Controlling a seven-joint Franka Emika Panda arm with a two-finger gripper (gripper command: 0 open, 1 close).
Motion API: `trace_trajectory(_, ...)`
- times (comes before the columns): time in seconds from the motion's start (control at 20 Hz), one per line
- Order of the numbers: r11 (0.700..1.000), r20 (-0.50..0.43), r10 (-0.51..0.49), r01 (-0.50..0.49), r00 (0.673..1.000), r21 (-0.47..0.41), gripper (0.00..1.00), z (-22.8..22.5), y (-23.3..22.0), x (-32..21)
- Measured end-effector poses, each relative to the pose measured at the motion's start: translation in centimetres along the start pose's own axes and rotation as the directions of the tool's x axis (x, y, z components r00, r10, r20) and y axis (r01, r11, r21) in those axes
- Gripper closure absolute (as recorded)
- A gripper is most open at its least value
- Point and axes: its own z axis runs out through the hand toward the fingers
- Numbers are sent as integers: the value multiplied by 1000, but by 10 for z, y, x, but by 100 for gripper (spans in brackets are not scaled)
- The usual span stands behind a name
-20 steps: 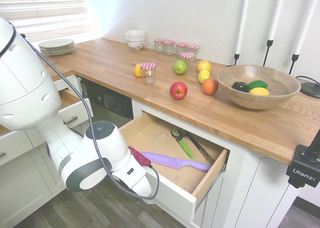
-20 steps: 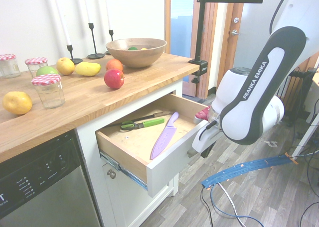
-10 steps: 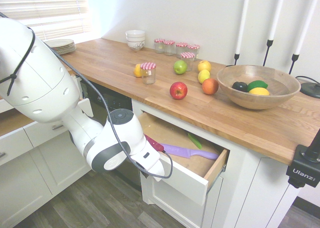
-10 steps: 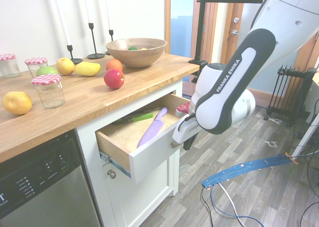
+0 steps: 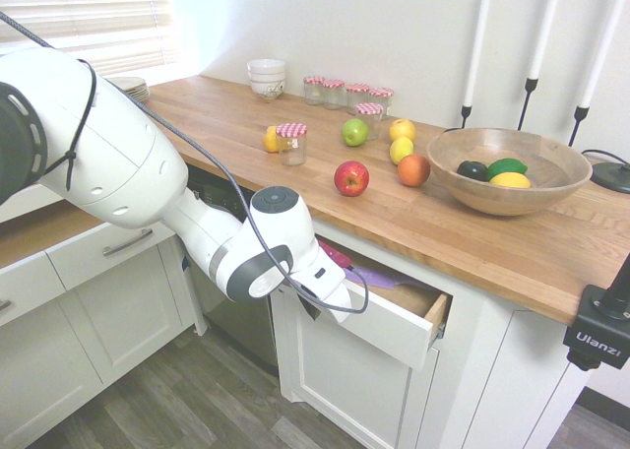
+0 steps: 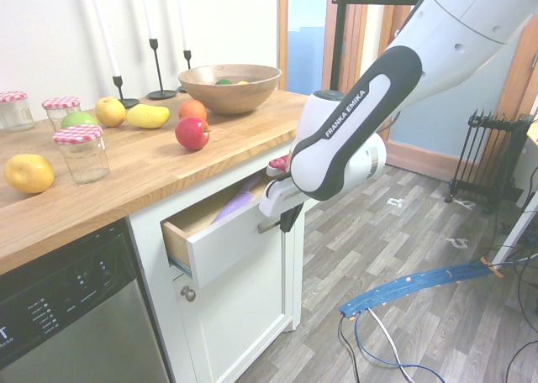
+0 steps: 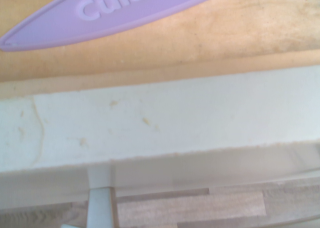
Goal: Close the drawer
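Drawer: your drawer (image 6: 225, 236) sits only slightly open, lower centre of frame.
Tool: your tool (image 6: 284, 217) looks pressed against its front, fingers together.
Inside: purple knife (image 7: 107, 10).

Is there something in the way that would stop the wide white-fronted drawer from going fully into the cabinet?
Nothing visible blocks it. The wide white-fronted drawer is only partly open, and the purple knife lies flat inside its wooden box, below the counter edge.

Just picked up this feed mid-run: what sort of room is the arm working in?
A home kitchen, almost certainly: a wooden countertop with fruit and jars, a dishwasher under it, and the drawer holding a purple knife.
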Motion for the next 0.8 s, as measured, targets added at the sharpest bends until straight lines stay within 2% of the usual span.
trace_trajectory(0.35,999,-21,22,-22,1000,32,100,2,-30,4)
trace_trajectory(0.8,999,-33,33,-32,999,19,100,0,-47,20)
